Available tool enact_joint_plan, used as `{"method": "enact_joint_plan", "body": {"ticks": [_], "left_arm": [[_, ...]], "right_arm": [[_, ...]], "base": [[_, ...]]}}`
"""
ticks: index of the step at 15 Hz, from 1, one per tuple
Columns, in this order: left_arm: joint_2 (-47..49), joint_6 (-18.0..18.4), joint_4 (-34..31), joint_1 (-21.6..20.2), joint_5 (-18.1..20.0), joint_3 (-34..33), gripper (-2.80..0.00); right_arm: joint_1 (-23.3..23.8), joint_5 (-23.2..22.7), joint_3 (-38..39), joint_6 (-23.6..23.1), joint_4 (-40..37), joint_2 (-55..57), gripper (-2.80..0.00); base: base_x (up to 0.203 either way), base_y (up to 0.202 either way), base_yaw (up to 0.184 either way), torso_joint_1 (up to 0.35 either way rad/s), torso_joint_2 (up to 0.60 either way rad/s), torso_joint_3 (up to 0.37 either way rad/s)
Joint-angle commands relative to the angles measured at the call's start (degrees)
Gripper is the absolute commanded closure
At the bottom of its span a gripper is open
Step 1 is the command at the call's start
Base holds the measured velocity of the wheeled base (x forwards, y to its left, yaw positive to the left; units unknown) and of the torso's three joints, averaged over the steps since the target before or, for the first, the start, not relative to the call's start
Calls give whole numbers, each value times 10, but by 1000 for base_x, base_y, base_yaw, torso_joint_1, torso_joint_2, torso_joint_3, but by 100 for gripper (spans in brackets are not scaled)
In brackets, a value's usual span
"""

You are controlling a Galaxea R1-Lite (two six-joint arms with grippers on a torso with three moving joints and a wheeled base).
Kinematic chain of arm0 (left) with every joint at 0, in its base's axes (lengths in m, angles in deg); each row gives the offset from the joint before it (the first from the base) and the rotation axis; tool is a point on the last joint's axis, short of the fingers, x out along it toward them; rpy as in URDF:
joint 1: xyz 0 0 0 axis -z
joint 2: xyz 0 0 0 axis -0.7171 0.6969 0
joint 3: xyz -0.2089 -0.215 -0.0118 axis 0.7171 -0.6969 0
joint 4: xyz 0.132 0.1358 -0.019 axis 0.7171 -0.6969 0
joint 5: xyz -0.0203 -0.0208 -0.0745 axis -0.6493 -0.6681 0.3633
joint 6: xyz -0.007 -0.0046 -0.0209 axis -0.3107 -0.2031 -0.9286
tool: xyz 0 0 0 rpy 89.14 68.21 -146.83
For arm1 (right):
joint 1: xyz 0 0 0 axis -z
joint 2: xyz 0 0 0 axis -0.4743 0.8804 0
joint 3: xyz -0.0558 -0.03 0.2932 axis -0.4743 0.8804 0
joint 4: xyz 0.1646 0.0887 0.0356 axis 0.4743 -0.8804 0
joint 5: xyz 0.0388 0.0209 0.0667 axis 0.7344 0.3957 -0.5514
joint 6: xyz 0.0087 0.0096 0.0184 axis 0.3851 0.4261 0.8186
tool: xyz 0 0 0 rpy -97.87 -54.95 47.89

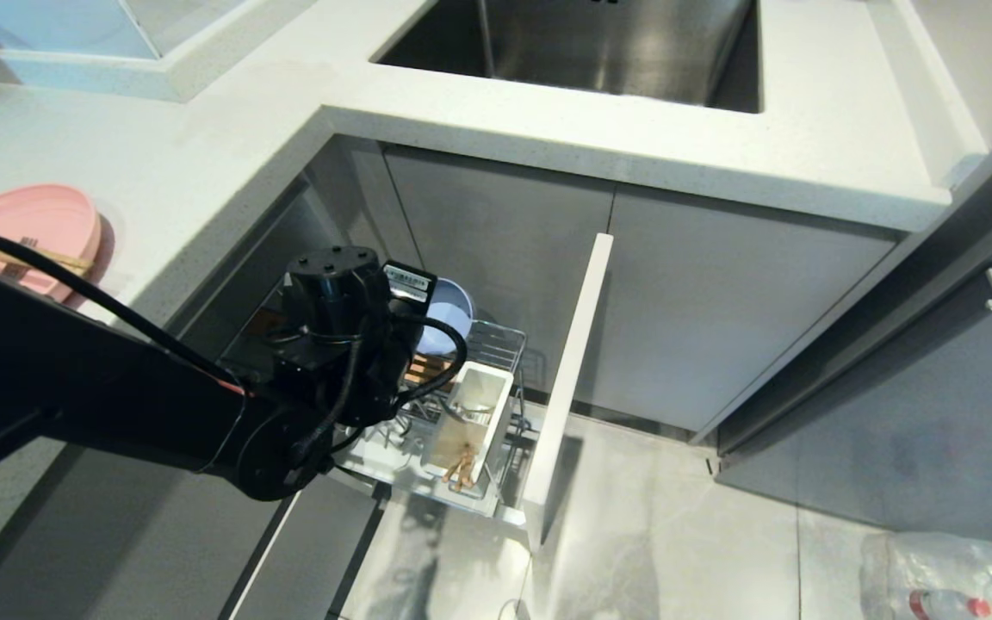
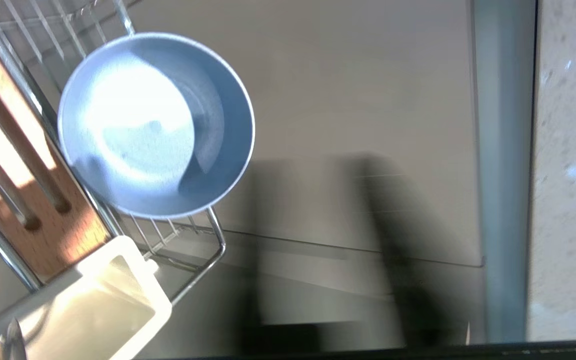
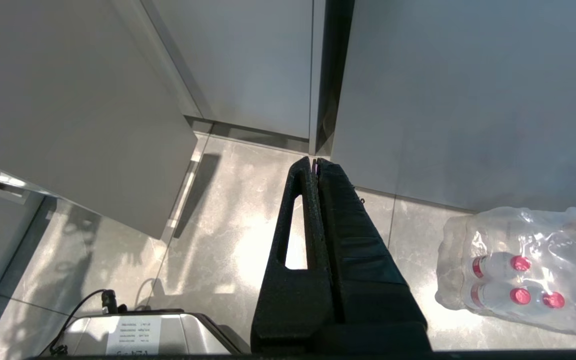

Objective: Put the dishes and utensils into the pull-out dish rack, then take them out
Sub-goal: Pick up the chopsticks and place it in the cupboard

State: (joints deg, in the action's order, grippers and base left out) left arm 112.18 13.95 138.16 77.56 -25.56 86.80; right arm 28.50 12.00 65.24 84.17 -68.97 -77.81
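Down below the tabletop, the rack stands pulled out from the cabinet beside its grey front panel. The left gripper hangs over the rack's rear part; its wrist hides the fingers in the head view and the left wrist view shows them only as blurred dark streaks, but the jaws are closed and nothing can be seen held in them.

The bowl sits on the wire at the rack's far corner, tilted with its open side facing the wrist camera, just beside the wooden strip with its slots. The white cup stands at the rack's front, next to the panel, and wooden utensils lie in it with their ends near its front wall. A slim metal tip shows at the cup's edge in the left wrist view; which utensil it belongs to cannot be told.

The pink plate lies on the tabletop near its left edge, well apart from the rack. The sink is set into the tabletop's far side.

The right gripper hangs parked over the floor with its jaws pressed together and empty, near a wrapped pack of bottles.
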Motion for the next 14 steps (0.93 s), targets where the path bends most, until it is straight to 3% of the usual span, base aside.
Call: {"method": "enact_joint_plan", "body": {"ticks": [1, 4, 8, 9, 11, 14], "left_arm": [[-3, -6, 3, -1, -2, -2, 0], [-15, 3, 2, -2, -1, -1, 0], [-85, 70, -39, -1, 0, 6, 0], [-108, 113, -47, 2, 0, 11, 0], [-143, 234, -52, 9, 0, 15, 0], [-179, 447, -54, 17, -4, 39, 0]], "right_arm": [[0, 0, 0, 0, 0, 0, 0], [0, 0, 0, 0, 0, 0, 0], [0, 0, 0, 0, 0, 0, 0], [0, 0, 0, 0, 0, 0, 0], [0, 0, 0, 0, 0, 0, 0], [0, 0, 0, 0, 0, 0, 0]], "base": [[0, 0, 0, 0, 0, 0], [0, 0, 0, 0, 0, 0], [0, 0, 0, 0, 0, 0], [0, 0, 0, 0, 0, 0], [0, 0, 0, 0, 0, 0], [0, 0, 0, 0, 0, 0]]}}
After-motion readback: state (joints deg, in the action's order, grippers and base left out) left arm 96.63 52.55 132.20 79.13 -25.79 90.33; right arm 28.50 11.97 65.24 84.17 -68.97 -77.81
